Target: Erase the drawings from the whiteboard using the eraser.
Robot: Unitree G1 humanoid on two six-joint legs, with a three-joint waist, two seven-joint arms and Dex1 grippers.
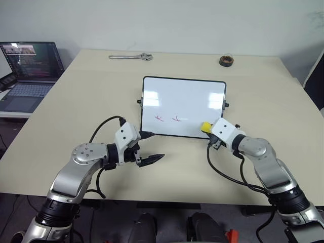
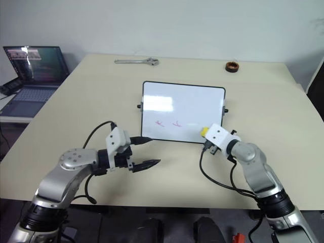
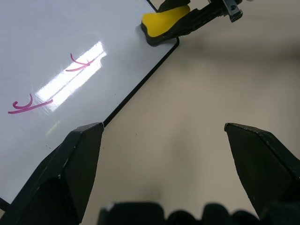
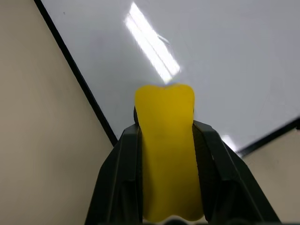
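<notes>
The whiteboard [image 1: 183, 105] stands in the middle of the table, black-framed, with two small pink-red drawings [image 1: 168, 119] near its lower edge. My right gripper [image 1: 207, 128] is shut on the yellow eraser [image 1: 205, 126], which rests at the board's lower right corner; the right wrist view shows the eraser [image 4: 166, 140] squeezed between both fingers over the board's edge. My left gripper [image 1: 150, 148] stands open just in front of the board's lower left corner, holding nothing. In the left wrist view the drawings [image 3: 56, 86] and the eraser [image 3: 165, 23] appear ahead of it.
A metal wrench [image 1: 131, 56] lies at the table's far edge, and a dark round roll [image 1: 226, 61] sits at the far right. A laptop [image 1: 29, 71] stands open on a separate surface to the left. Bare tabletop [image 1: 76, 101] surrounds the board.
</notes>
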